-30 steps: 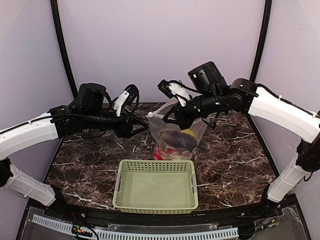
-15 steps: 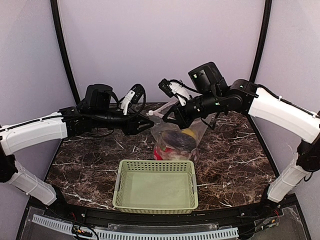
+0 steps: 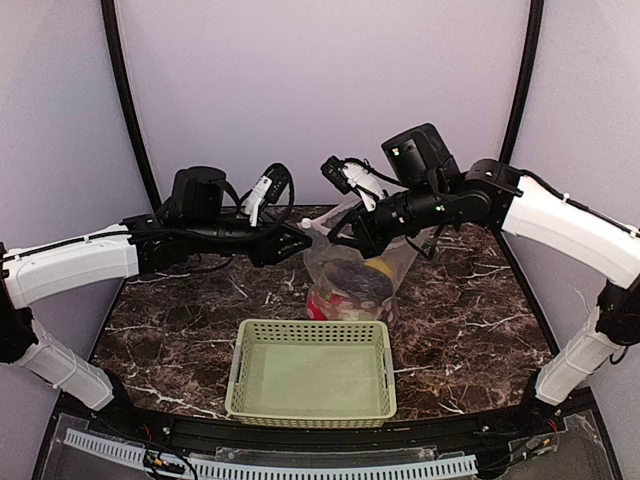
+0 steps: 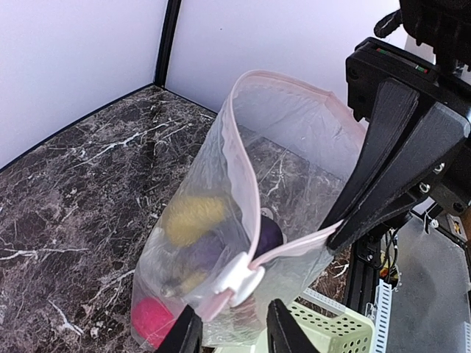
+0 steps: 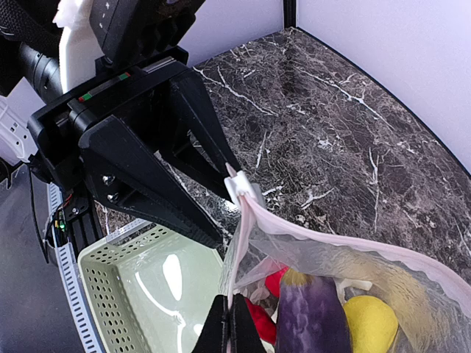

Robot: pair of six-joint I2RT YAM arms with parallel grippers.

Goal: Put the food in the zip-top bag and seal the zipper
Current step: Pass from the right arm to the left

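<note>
Marble table (image 3: 180, 320) below us; at left we see the left gripper (image 4: 235, 329), jaws part open either side of the white slider (image 4: 241, 277), not clamped. Centre, the zip-top bag (image 4: 294, 140) stands just at the far side of the green basket (image 3: 312, 412), mouth gaping, eggplant (image 5: 313, 312) and yellow pepper (image 5: 372, 320) inside. Right, the right gripper (image 5: 229, 323) pinches the zipper (image 4: 239, 154) tight.

White-and-black left arm (image 3: 75, 265) stretched inward, level, left gripper (image 3: 298, 238) jaws partly apart, white-and-black right arm (image 3: 560, 215) stretched inward, right gripper (image 3: 338, 236) angled downward, jaws pinched together
</note>
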